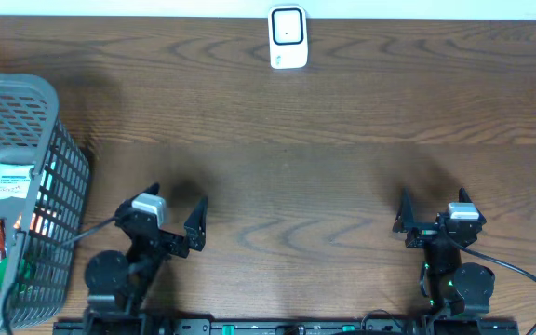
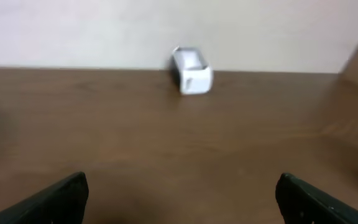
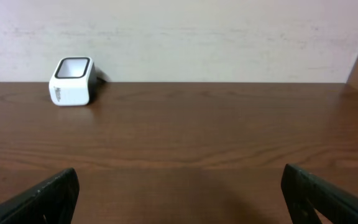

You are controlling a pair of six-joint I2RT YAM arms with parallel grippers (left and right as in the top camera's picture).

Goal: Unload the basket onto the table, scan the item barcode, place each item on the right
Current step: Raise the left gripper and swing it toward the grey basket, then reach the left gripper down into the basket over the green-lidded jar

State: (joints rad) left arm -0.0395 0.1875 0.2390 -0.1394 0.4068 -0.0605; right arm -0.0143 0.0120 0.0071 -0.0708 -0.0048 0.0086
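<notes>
Left jaws and right jaws stood released, empty, over the tabletop [image 1: 287,177]. Items lay in the grey basket [image 1: 63,167] at left; top white-labelled packet [image 1: 12,181] judged light, soft, slippery: pinch an edge. Scanner [image 1: 288,37] sat at far edge.

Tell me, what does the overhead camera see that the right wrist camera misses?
Only the overhead view shows the grey basket at the left edge of the table, with packaged goods inside, and the left claw, open and empty. Both views show the pale wall behind the table. Both show the white scanner at the far edge, the brown wooden tabletop, and the right claw, open and holding nothing.
</notes>
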